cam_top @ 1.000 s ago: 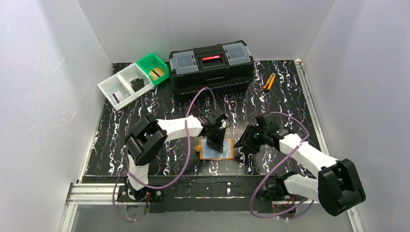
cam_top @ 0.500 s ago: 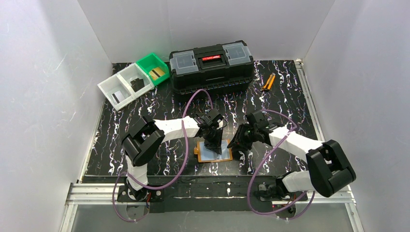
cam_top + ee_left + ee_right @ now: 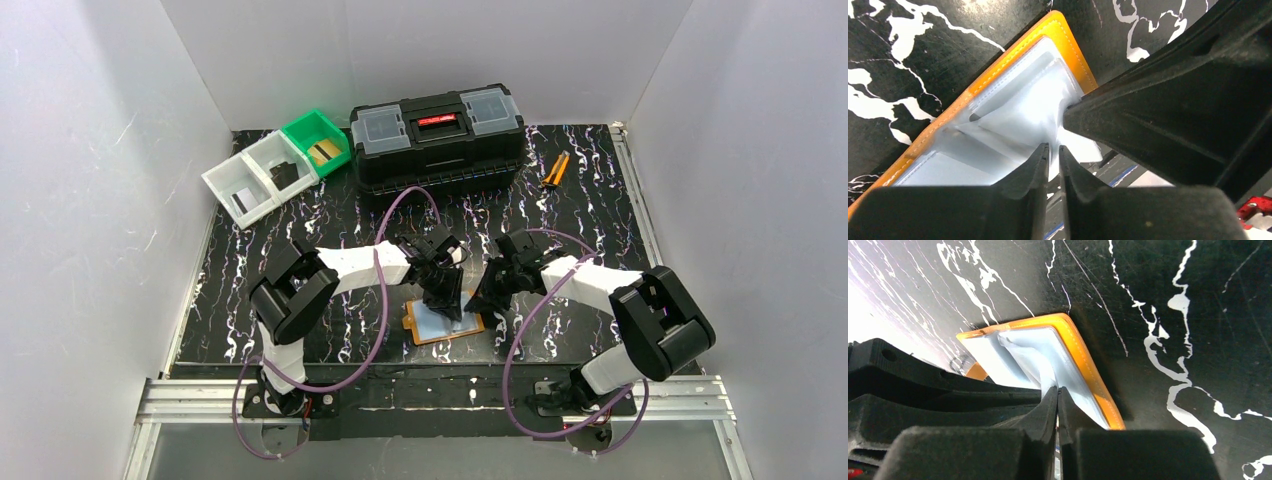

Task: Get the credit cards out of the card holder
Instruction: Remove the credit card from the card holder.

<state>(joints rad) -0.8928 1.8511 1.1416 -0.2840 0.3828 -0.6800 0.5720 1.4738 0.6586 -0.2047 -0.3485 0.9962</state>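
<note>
The orange card holder (image 3: 440, 330) lies open on the table, its clear bluish pockets facing up. My left gripper (image 3: 447, 303) is shut, pinching a raised plastic pocket sheet (image 3: 1038, 107) between its fingertips (image 3: 1044, 155). My right gripper (image 3: 476, 300) meets it from the right, jaws shut on the thin pocket sheet beside the orange edge (image 3: 1083, 357). The two grippers nearly touch over the holder. I cannot tell whether a card is inside the pockets. A gold-tan credit card (image 3: 322, 152) stands in the green bin, and dark cards (image 3: 283, 172) stand in the white bins.
A black toolbox (image 3: 437, 133) stands at the back centre. Green bin (image 3: 305, 128) and white bins (image 3: 228, 180) sit at back left. Orange-handled pliers (image 3: 555, 170) lie at back right. White walls close in three sides, and purple cables loop over both arms.
My right arm has swung left to the holder and its jaws have closed on the pocket sheet. The holder has shifted slightly. My left gripper stayed shut on the plastic.
</note>
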